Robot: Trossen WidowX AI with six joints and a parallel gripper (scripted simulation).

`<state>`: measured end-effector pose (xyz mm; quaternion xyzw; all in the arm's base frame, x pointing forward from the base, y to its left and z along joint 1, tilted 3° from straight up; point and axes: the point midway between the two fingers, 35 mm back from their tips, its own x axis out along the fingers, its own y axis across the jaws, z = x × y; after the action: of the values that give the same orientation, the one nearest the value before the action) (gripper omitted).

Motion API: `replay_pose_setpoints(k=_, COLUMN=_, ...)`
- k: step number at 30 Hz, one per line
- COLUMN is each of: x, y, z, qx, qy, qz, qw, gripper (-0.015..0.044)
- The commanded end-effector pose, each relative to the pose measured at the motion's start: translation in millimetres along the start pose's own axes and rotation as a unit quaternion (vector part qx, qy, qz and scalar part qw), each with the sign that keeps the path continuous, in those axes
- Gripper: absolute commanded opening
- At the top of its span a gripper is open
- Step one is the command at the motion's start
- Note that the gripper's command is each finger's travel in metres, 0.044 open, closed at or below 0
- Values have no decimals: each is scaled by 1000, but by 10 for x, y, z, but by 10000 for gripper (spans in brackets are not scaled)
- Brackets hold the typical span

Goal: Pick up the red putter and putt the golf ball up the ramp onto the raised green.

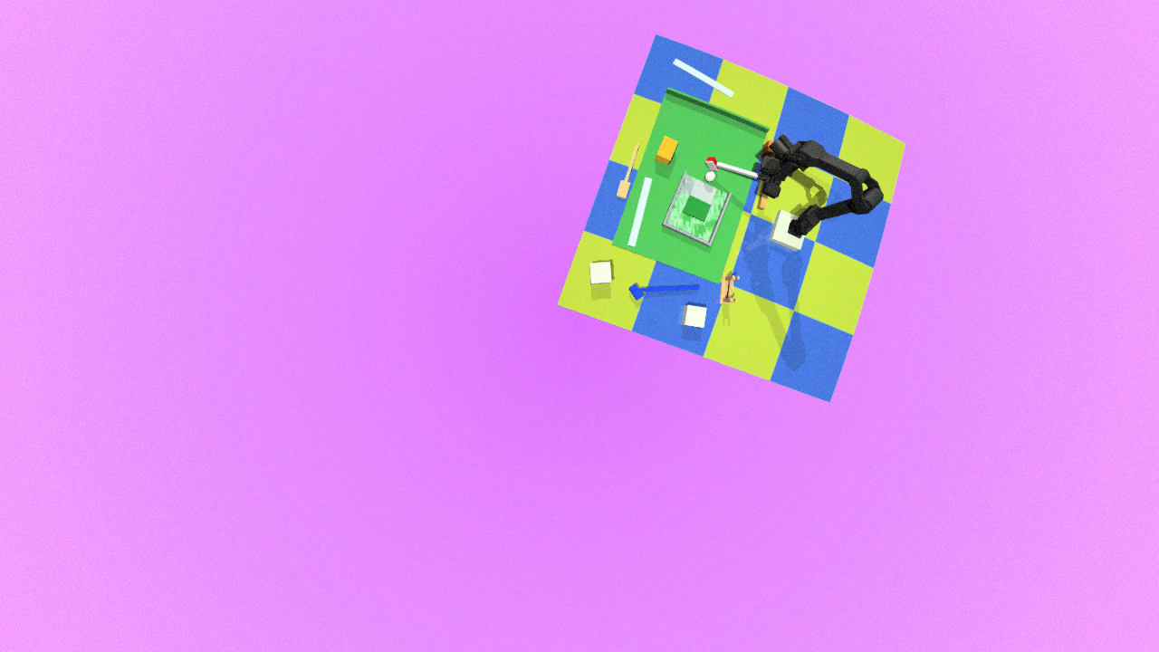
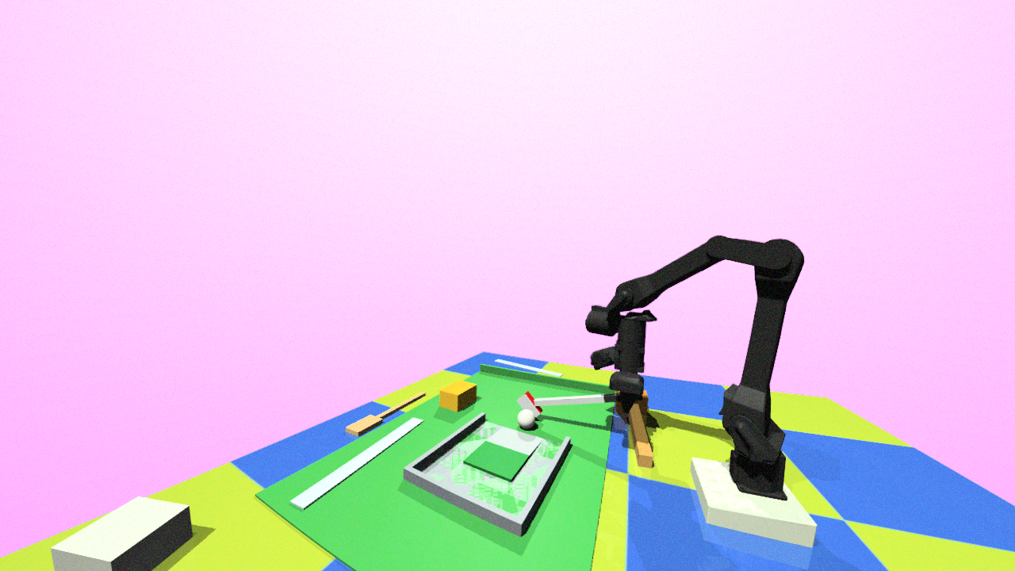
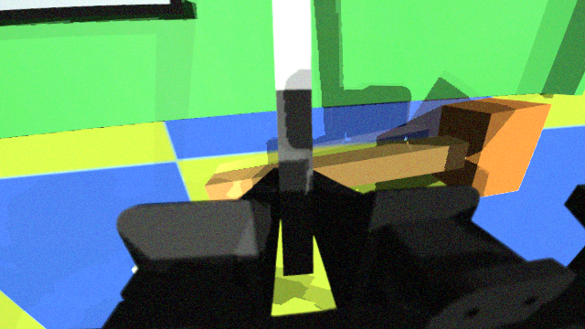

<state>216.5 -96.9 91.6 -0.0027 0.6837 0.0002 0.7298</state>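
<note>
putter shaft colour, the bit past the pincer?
White shaft, dark at the grip; clearest in the wrist view.

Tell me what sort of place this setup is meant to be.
Most likely a tabletop mini-golf course: a green mat carries a walled ramp with a raised green, a white golf ball sits by it, and the gripper holds the red putter with its head next to the ball.
</note>
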Motion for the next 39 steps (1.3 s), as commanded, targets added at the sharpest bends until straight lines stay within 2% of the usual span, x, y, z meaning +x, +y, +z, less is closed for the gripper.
replay_pose_setpoints(k=1, x=-4, y=101, z=-41, qx=8, qy=-4, qz=-6, qw=1000, gripper=0)
replay_pose_setpoints(k=6, x=-110, y=97, z=-30, qx=8, qy=-4, qz=-6, qw=1000, gripper=0)
replay_pose_setpoints(k=17, x=-597, y=108, z=-40, qx=8, qy=-4, qz=-6, qw=1000, gripper=0)
replay_pose_setpoints(k=39, x=-518, y=117, z=-52, qx=6, qy=3, qz=-1, qw=1000, gripper=0)
